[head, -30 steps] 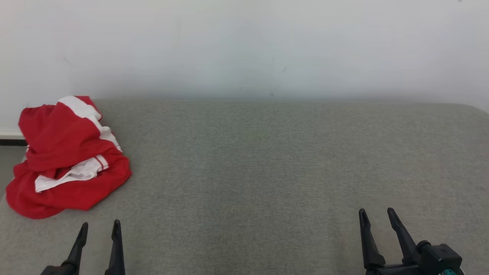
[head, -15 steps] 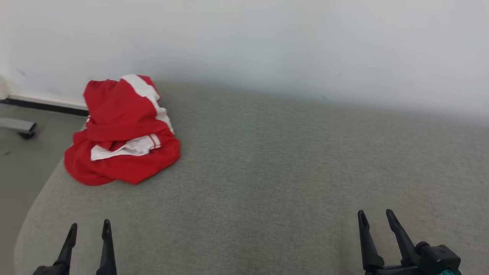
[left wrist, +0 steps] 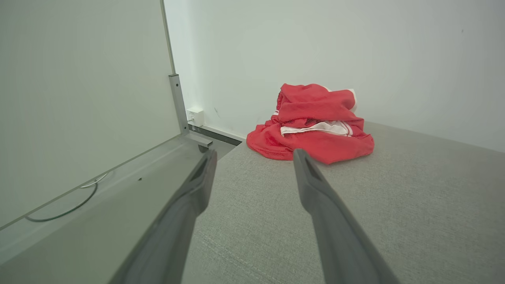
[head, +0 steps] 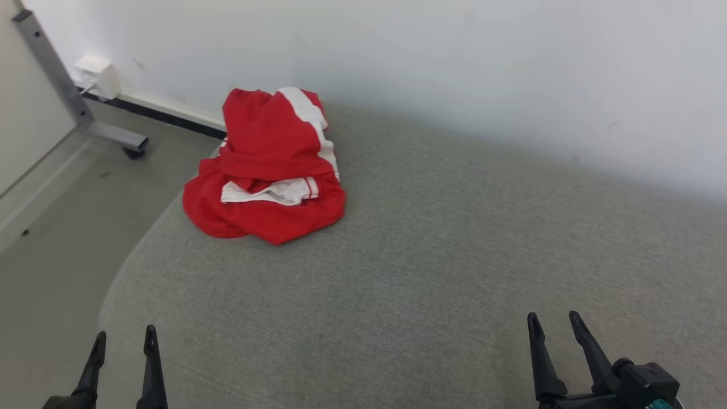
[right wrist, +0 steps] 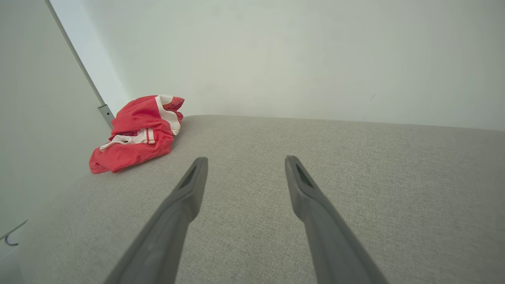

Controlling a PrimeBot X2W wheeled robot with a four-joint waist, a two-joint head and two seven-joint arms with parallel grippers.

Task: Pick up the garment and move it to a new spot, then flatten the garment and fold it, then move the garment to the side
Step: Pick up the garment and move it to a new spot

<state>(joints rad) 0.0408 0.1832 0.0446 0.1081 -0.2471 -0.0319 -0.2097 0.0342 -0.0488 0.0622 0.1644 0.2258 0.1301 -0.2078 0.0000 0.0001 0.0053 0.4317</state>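
Observation:
The garment (head: 267,170) is a crumpled red heap with white stripes, lying at the far left corner of a grey padded surface (head: 431,261), close to the white wall. The left wrist view shows the garment (left wrist: 311,126) straight ahead, beyond the fingers; in the right wrist view the garment (right wrist: 138,132) sits far off to the left. My left gripper (head: 125,339) stands open at the lower left, over the surface's rounded near edge and well short of the heap. At the lower right my right gripper (head: 552,321) is open too, with nothing between its fingers.
Left of the padded surface lies grey floor (head: 51,227). A metal frame leg on a caster (head: 108,133) stands there by the wall, beside a white wall box (head: 99,76). A thin cable (left wrist: 67,201) curls on the floor along a pale panel.
The head camera has swung left, so the garment now appears nearer the middle and the floor with the frame leg has come into sight. Both grippers stay open and hold nothing.

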